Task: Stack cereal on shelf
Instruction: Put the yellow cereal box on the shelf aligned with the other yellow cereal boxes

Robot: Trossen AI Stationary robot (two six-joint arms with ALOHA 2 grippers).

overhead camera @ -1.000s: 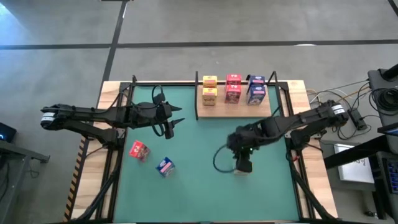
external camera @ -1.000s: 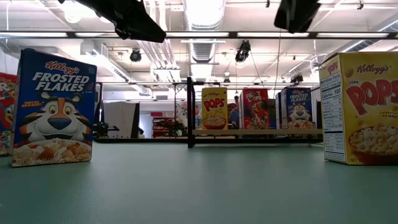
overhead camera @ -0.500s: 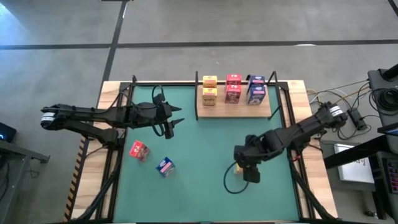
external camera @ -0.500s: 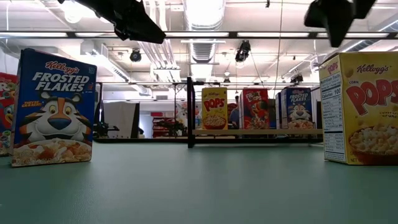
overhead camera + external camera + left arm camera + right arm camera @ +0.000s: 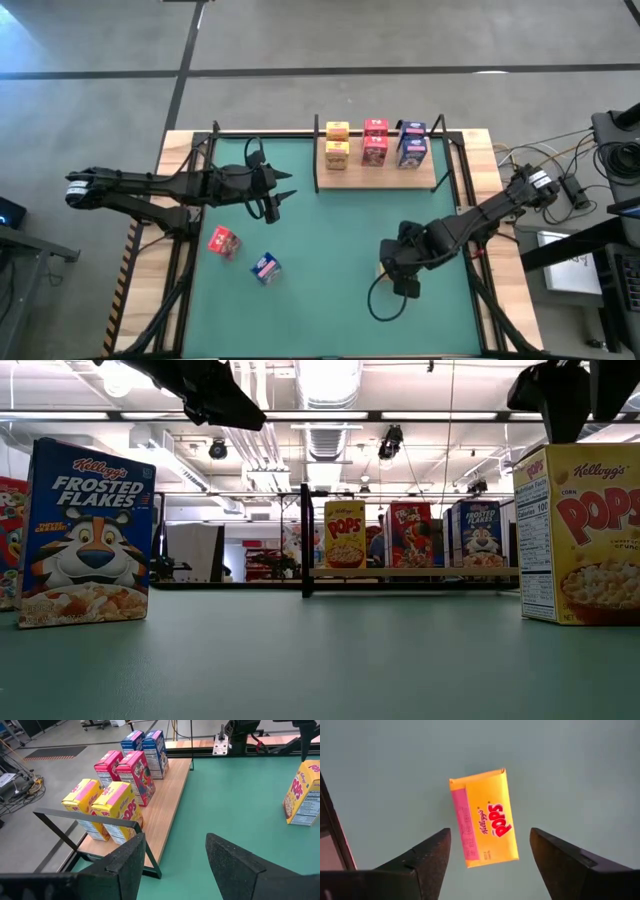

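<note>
A: Item one, the shelf?
B: Flat light-wood board with thin black metal posts (image 5: pixel 375 170), at the far edge of the green table mat (image 5: pixel 330 240). Six small printed cardboard cereal boxes stand on it in pairs: two yellow (image 5: pixel 112 810), two red (image 5: pixel 131 772), two blue (image 5: pixel 150 750).

A: Boxes off the shelf?
B: Three. A yellow Pops box (image 5: pixel 484 817) stands upright on the mat at the near right. A red box (image 5: pixel 223 242) and a blue Frosted Flakes box (image 5: pixel 265 267) sit near each other at the near left.

A: Right gripper?
B: The right gripper (image 5: pixel 487 855) hangs directly over the yellow Pops box, fingers spread wide, one to each side, clear of the top and gripping nothing.

A: Left gripper?
B: The left gripper (image 5: pixel 172 862) hovers above the mat's left half, facing the shelf, fingers apart, empty.
</note>
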